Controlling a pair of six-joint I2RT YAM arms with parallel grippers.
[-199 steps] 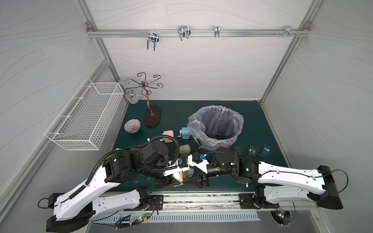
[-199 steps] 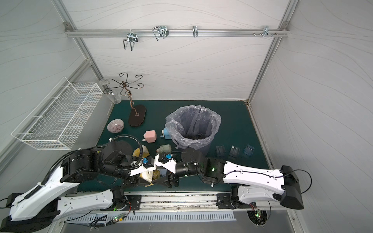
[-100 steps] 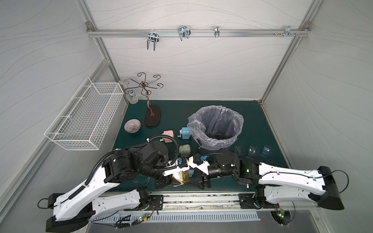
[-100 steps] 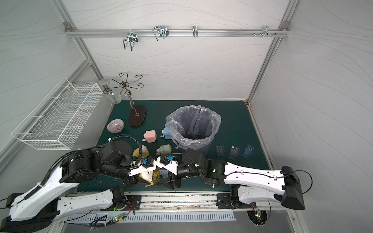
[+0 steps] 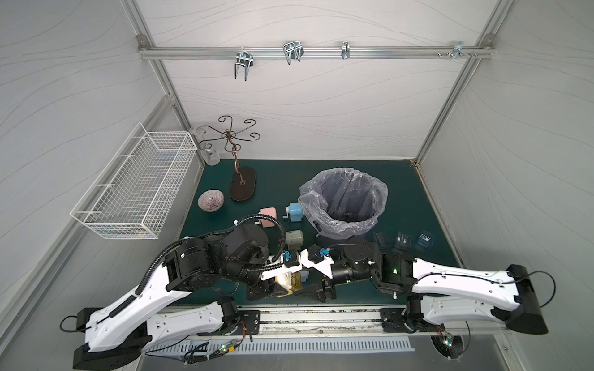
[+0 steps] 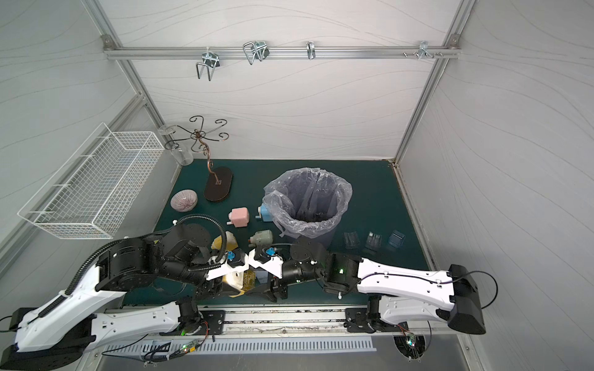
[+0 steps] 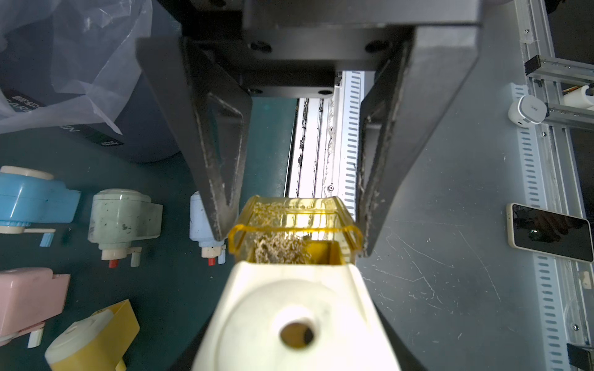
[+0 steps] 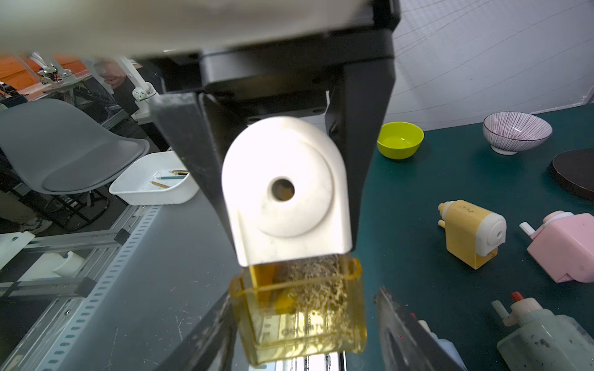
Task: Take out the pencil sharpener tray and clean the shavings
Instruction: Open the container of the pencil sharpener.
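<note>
Right wrist view shows the left gripper clamped on both flanks of the cream pencil sharpener. The sharpener's yellow see-through tray sticks partway out of its lower end, with pale shavings heaped inside. The right gripper, seen head-on in the left wrist view, is spread with one finger on each side of the tray's flared rim and is not pinching it. In the right wrist view a gap shows between one finger and the tray wall. In both top views the sharpener sits between the two wrists at the front edge of the green mat, near the lined bin. Blue, green, pink and yellow sharpeners stand apart on the mat.
</note>
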